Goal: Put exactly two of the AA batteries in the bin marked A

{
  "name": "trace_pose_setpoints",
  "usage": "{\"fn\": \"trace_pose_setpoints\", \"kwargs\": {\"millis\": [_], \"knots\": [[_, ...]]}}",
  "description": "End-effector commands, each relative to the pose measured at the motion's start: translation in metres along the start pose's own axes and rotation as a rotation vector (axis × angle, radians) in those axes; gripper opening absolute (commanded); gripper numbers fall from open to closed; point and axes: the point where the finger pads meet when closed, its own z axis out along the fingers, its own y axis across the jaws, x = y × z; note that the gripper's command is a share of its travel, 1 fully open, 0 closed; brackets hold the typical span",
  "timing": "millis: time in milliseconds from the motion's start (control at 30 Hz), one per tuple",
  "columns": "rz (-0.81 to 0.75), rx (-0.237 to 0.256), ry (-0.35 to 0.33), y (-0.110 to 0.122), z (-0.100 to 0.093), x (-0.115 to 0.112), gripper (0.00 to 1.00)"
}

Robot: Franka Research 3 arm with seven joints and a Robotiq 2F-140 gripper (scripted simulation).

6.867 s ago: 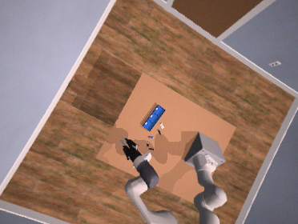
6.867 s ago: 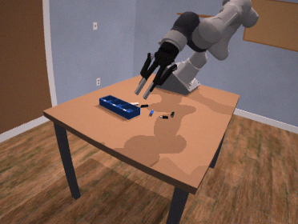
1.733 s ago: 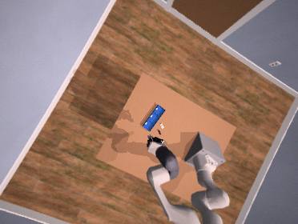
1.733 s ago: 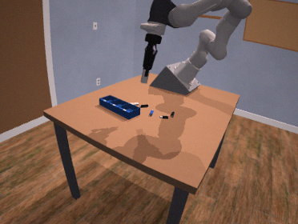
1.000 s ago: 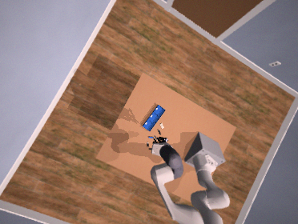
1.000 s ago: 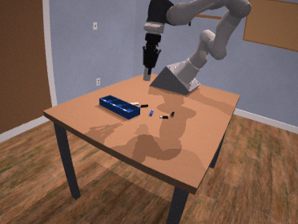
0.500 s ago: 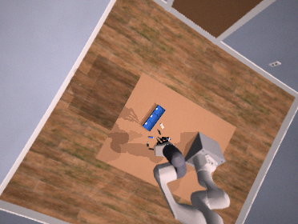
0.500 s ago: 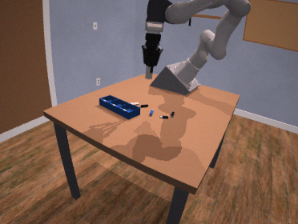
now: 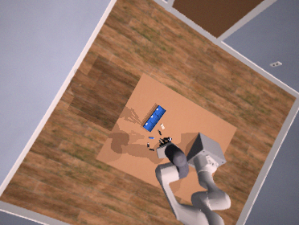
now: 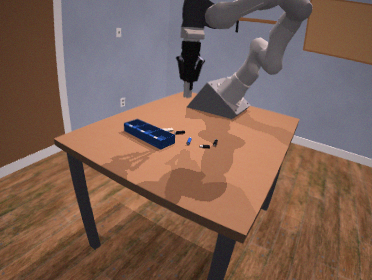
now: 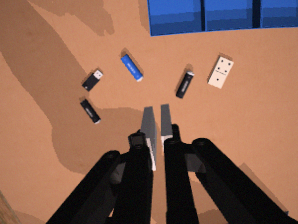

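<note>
End effector (image 9: 165,141) (image 10: 188,95) (image 11: 158,118): nearly pressed together, pinching nothing, above the desk (image 9: 189,100) (image 10: 240,170) (image 11: 240,120).
Batteries: blue cylinder (image 9: 151,137) (image 10: 189,141) (image 11: 131,67) and two black cylinders, lying apart on the desk.
Bins (image 9: 154,118) (image 10: 149,134) (image 11: 177,17): blue, joined in a row.

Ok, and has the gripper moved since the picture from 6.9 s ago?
Yes. In the top view, the gripper has moved toward the robot's grey mounting block, with a narrower gap to it.
</note>
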Motion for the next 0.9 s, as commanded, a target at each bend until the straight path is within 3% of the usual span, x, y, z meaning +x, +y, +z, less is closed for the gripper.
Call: {"fn": "trace_pose_setpoints", "kwargs": {"millis": [0,300,500,567,867], "knots": [[-0.068,0.005,-0.006,-0.001,0.001,-0.001,0.05],[-0.068,0.005,-0.006,-0.001,0.001,-0.001,0.05],[-0.080,0.005,-0.005,0.040,0.023,0.016,0.05],[-0.080,0.005,-0.005,0.040,0.023,0.016,0.05],[-0.080,0.005,-0.005,0.101,0.057,0.043,0.05]]}}
